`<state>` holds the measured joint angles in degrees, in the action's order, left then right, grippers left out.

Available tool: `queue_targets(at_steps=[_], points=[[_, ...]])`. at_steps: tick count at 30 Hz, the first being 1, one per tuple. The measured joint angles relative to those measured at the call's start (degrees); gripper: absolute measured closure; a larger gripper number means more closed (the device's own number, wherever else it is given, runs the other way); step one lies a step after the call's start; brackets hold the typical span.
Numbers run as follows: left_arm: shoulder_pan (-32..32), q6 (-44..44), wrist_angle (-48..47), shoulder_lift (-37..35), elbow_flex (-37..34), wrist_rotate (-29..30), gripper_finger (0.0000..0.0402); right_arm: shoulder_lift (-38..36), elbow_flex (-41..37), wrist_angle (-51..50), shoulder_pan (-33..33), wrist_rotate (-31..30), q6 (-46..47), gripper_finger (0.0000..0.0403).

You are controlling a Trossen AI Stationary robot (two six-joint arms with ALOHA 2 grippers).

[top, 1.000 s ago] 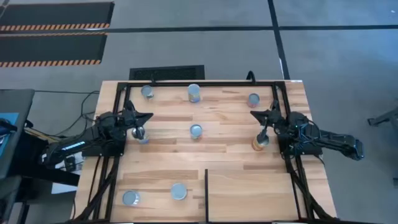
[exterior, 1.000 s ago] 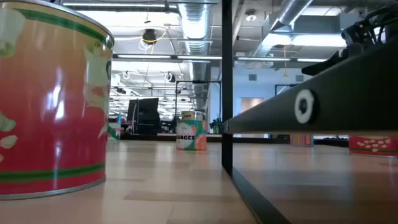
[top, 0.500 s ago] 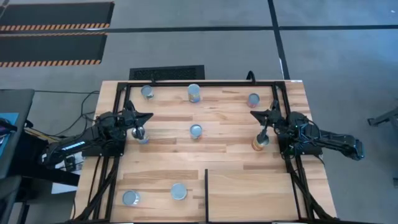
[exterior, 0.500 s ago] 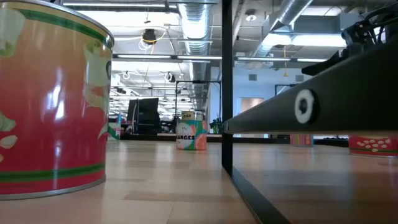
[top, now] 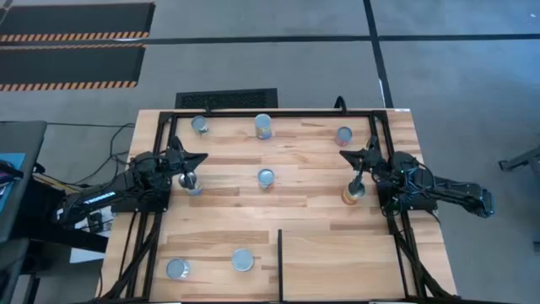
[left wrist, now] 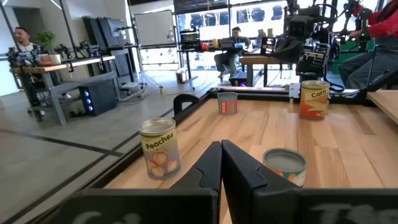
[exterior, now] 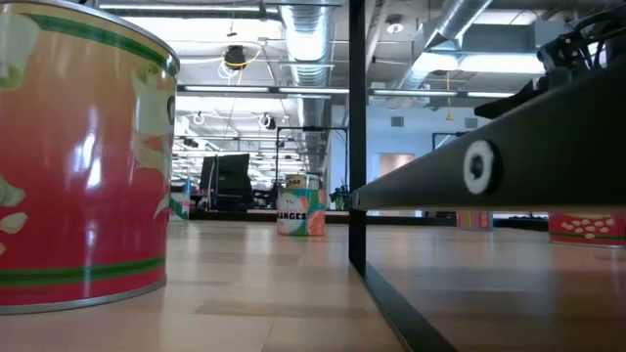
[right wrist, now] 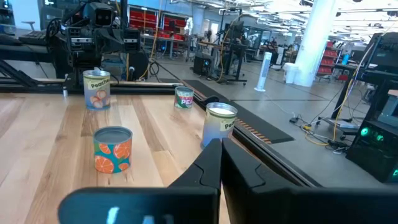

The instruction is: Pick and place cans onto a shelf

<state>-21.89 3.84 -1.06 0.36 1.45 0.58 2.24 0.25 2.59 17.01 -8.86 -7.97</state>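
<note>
Eight cans stand scattered on the desk (top: 321, 211), like the peaches can (left wrist: 159, 149). They look rigid and smooth-walled, so pinch across the sides. Left end effector (left wrist: 220, 147) and right end effector (right wrist: 219, 144) are pressed together, empty.

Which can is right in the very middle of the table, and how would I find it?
Start at the wooden table and go to its centre, between the two arms. There stands the middle can, with orange slices and a teal band on its side. It stands alone; the other cans sit along the edges or beside a claw.
</note>
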Motion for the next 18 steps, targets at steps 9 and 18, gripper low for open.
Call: queue_targets(at_steps=[9, 18], points=[[0.00, 0.00, 0.00, 0.01, 0.00, 0.02, 0.0401, 0.00, 0.00, -0.02, 0.00, -0.02, 0.00, 0.0372], [0.00, 0.69, 0.09, 0.02, 0.00, 0.02, 0.0401, 0.00, 0.00, -0.02, -0.01, 0.00, 0.00, 0.0372]])
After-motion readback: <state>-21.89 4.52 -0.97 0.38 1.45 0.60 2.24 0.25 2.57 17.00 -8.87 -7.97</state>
